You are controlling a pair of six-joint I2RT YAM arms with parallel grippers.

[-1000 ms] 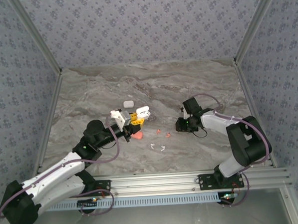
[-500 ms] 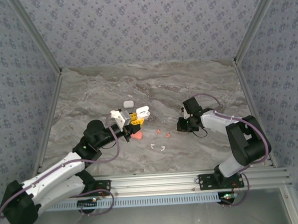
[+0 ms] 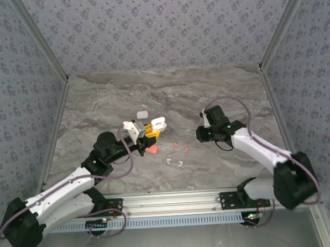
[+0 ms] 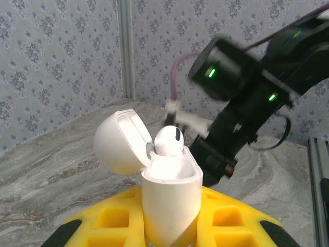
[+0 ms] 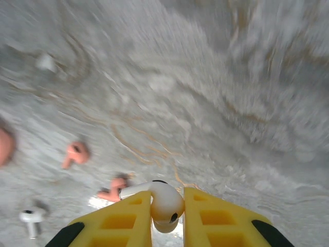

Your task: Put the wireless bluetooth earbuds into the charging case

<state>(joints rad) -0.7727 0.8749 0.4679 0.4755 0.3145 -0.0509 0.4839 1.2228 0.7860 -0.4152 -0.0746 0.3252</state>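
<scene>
My left gripper [image 4: 169, 229] is shut on a white charging case [image 4: 169, 198], held upright with its lid [image 4: 119, 141] flipped open to the left. One white earbud [image 4: 168, 140] sits in the case's far slot. From above, that gripper [image 3: 150, 130] and the case [image 3: 159, 124] hover left of the table's centre. My right gripper [image 5: 167, 208] is shut on a white earbud [image 5: 165, 199], stem pointing left, lifted well above the marble. It [image 3: 201, 135] is right of centre. Two salmon-pink earbuds [image 5: 76, 153] [image 5: 114, 192] and a white earbud [image 5: 32, 216] lie loose below.
A salmon-pink case [image 3: 152, 149] lies beside my left gripper, and a closed white case [image 3: 142, 114] lies farther back. Loose pink earbuds [image 3: 175, 144] [image 3: 186, 148] and white earbuds [image 3: 169, 160] [image 3: 180, 163] lie between the arms. The right arm [image 4: 241, 98] looms behind the held case.
My right gripper has closed on the white earbud, and the right arm's elbow has swung out toward the near right. The left arm and its case have stayed put.
</scene>
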